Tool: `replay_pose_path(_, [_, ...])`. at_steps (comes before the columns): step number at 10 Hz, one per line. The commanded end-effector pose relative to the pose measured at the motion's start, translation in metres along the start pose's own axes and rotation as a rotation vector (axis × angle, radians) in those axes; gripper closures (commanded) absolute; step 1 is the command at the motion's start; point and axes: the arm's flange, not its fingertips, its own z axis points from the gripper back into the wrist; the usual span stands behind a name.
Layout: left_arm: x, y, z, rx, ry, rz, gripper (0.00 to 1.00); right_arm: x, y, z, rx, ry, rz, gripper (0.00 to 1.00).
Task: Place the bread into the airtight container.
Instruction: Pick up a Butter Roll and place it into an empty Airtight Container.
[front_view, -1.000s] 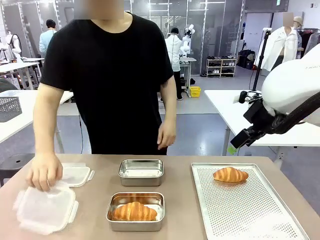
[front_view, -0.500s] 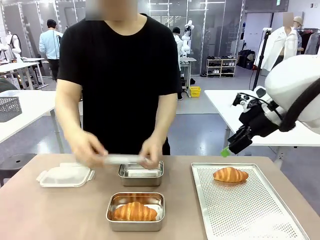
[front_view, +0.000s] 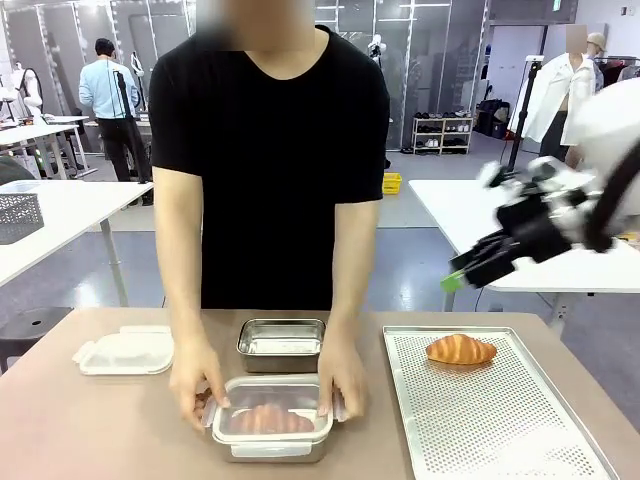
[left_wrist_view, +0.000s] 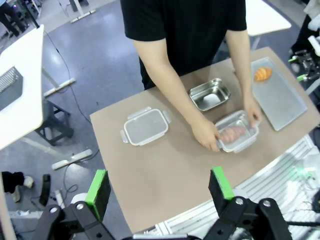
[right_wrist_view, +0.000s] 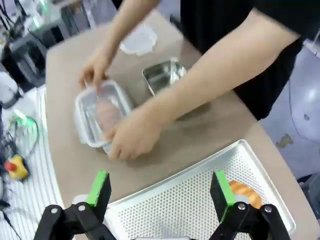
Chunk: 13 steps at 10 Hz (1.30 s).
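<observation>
Here, a clear plastic lid (front_view: 272, 408) covers the rectangular steel container (front_view: 272, 451).

Brushed, softly shiny metal on the empty container (front_view: 282, 345), centre. Clear glossy plastic for the lid (front_view: 272, 412) below it; cloudier plastic for the spare lid (front_view: 125, 351), left. Perforated matt metal tray (front_view: 500, 420), right. Smooth matt brown table (front_view: 100, 430). Glazed, ridged bread (front_view: 459, 349).
</observation>
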Motion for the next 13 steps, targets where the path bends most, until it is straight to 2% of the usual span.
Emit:
replay_pose_path(1, [0.000, 0.000, 0.001, -0.003, -0.001, 0.001, 0.00, -0.071, 0.017, 0.094, 0.002, -0.269, -0.018, 0.00])
replay_pose_path(3, [0.000, 0.000, 0.001, -0.003, -0.001, 0.001, 0.00, -0.125, 0.036, 0.148, -0.086, -0.380, -0.055, 0.00])
replay_pose_path(5, [0.000, 0.000, 0.001, -0.003, -0.001, 0.001, 0.00, -0.179, 0.048, 0.182, -0.166, -0.467, -0.139, 0.00])
replay_pose_path(8, [0.000, 0.000, 0.001, -0.003, -0.001, 0.001, 0.00, -0.234, 0.050, 0.180, -0.198, -0.521, -0.236, 0.00])
replay_pose_path(10, [0.000, 0.000, 0.001, -0.003, -0.001, 0.001, 0.00, -0.247, 0.053, 0.173, -0.213, -0.593, -0.244, 0.00])
replay_pose_path(11, [0.000, 0.000, 0.001, -0.003, -0.001, 0.001, 0.00, -0.247, 0.050, 0.166, -0.208, -0.577, -0.259, 0.00])
replay_pose_path(12, [0.000, 0.000, 0.001, -0.003, -0.001, 0.001, 0.00, -0.248, 0.018, 0.219, -0.203, -0.537, -0.278, 0.00])
replay_pose_path(13, [0.000, 0.000, 0.001, -0.003, -0.001, 0.001, 0.00, -0.248, 0.018, 0.219, -0.203, -0.537, -0.278, 0.00])
